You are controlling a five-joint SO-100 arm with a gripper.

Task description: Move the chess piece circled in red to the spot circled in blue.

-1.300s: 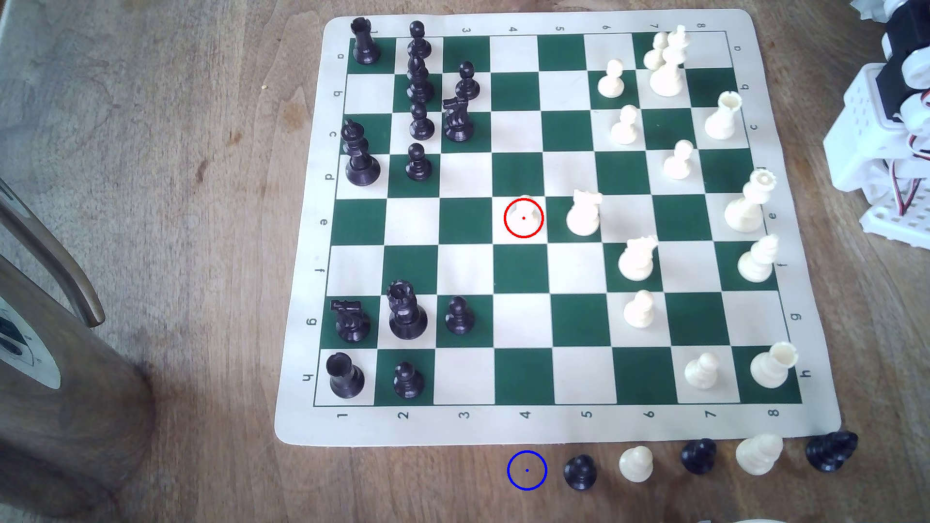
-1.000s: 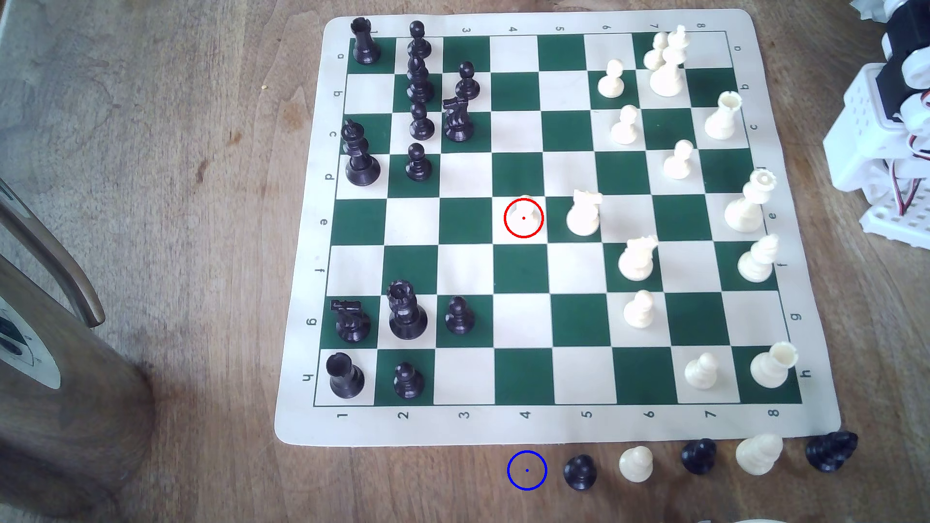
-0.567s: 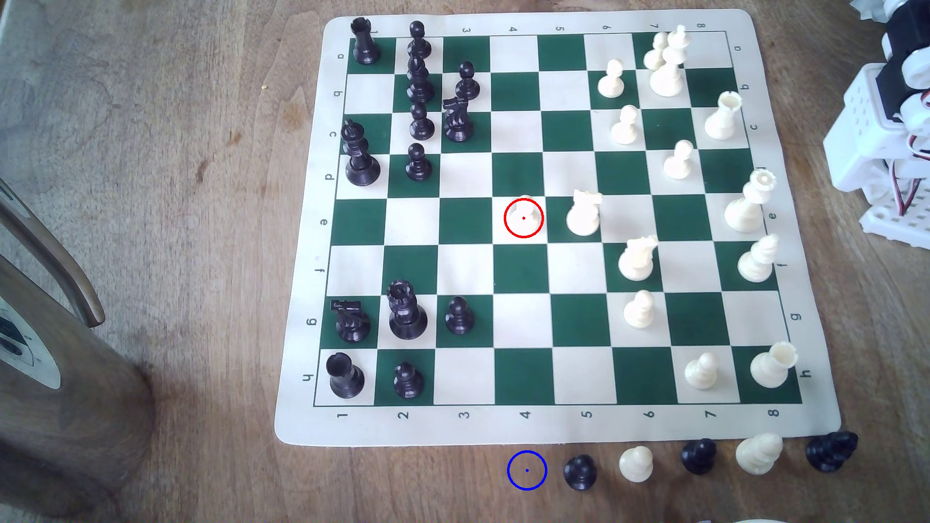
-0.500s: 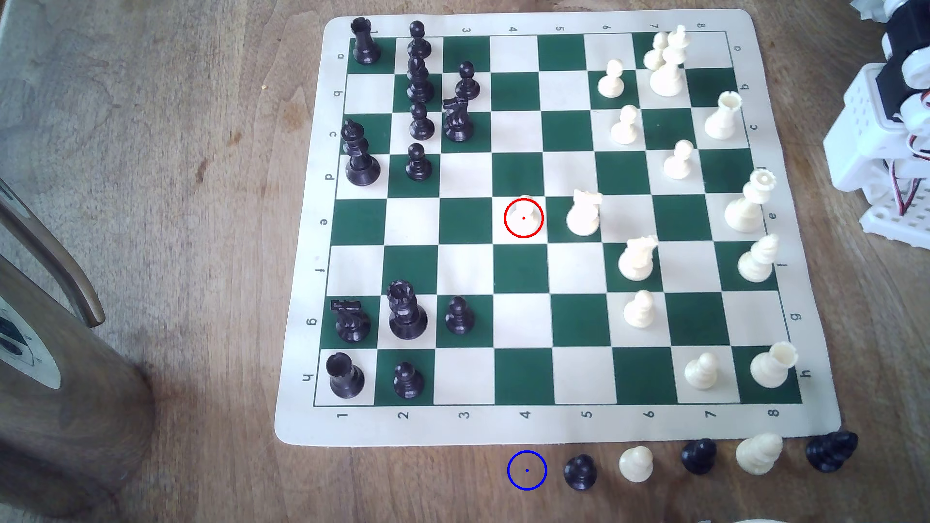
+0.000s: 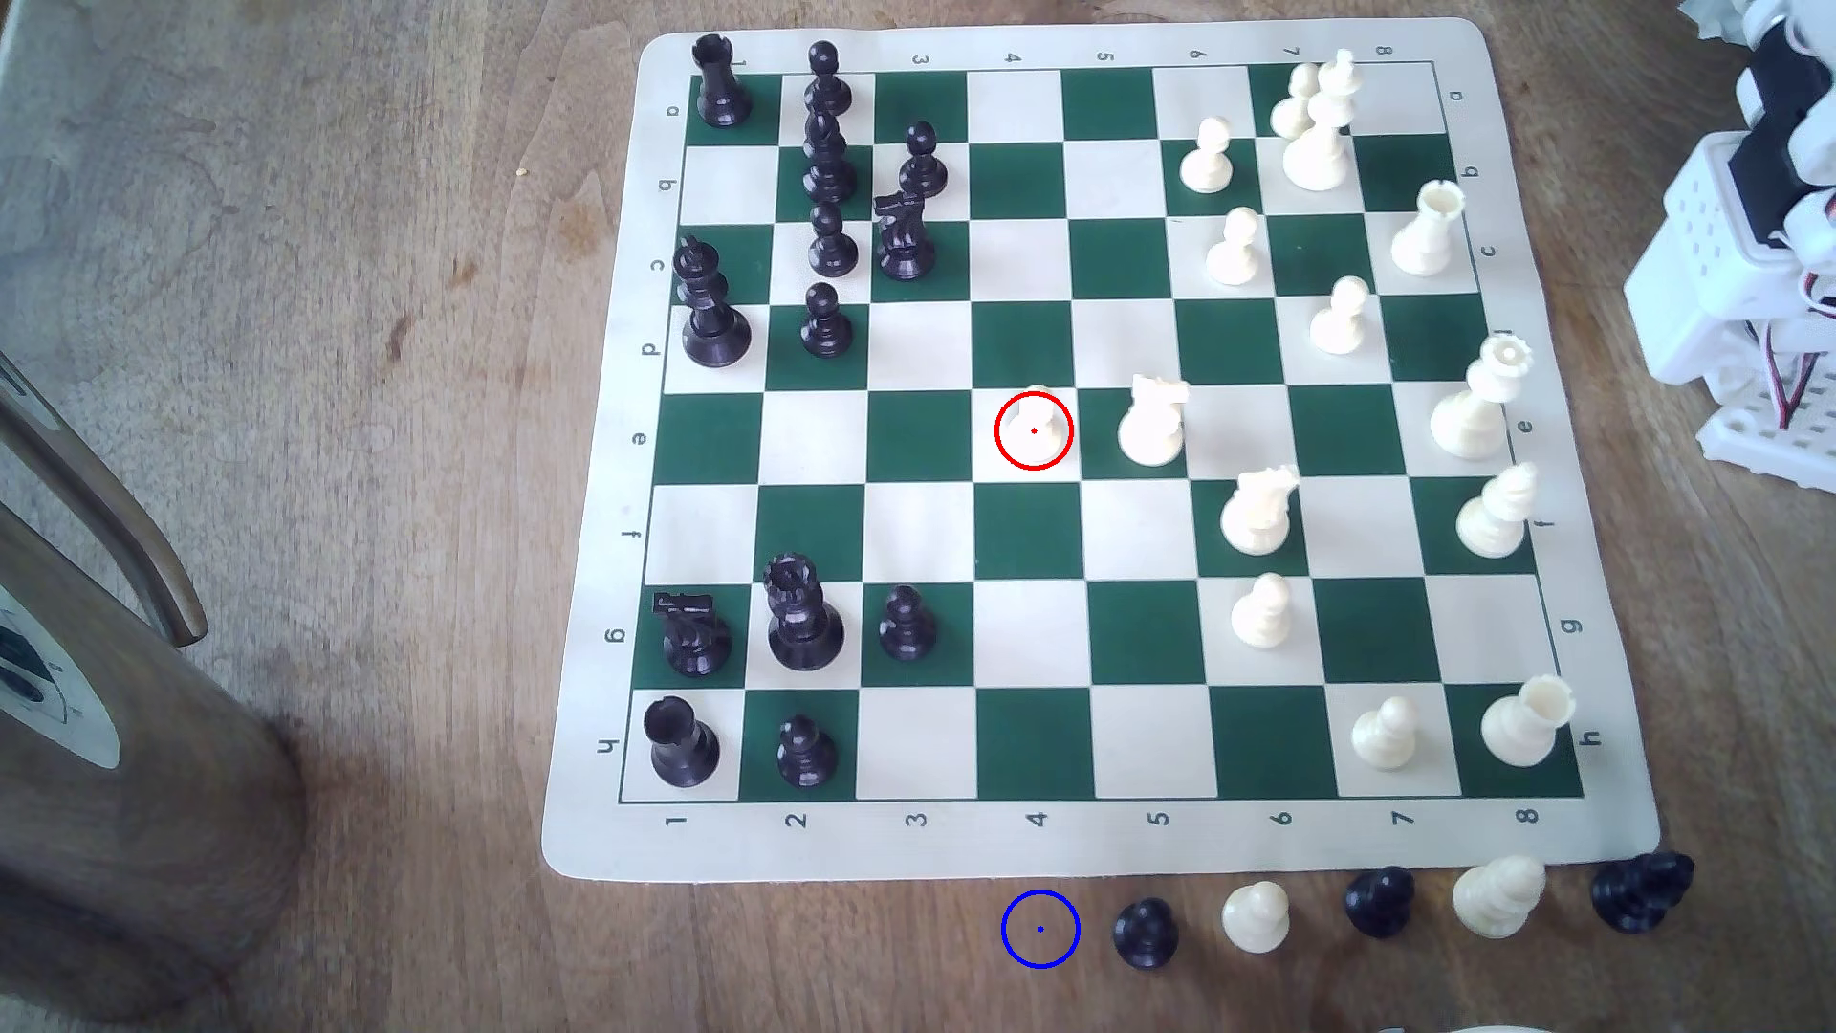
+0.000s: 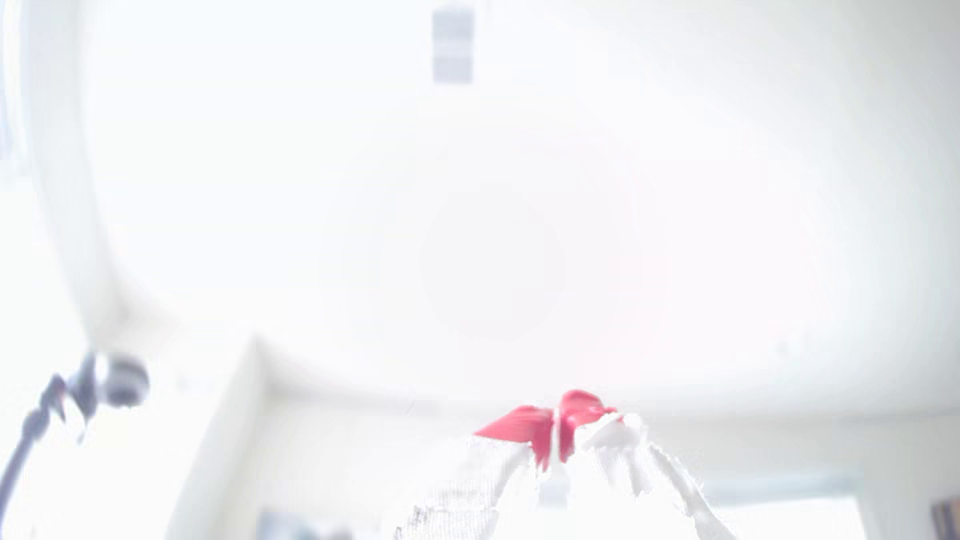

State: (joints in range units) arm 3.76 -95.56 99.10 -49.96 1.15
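Cream-white plastic, the chess piece (image 5: 1034,425) stands upright inside the red ring on a light square of row e, file 4, just beside a white knight (image 5: 1152,421). The arm (image 5: 1754,248) is folded at the exterior view's right edge, well apart from the board (image 5: 596,596). The gripper (image 6: 558,431) points up at a washed-out room, its red-tipped jaws pressed nearly together, holding nothing. The spot (image 5: 1040,929) lies on bare wood below file 4, beside 1 black pawn (image 5: 1145,932).
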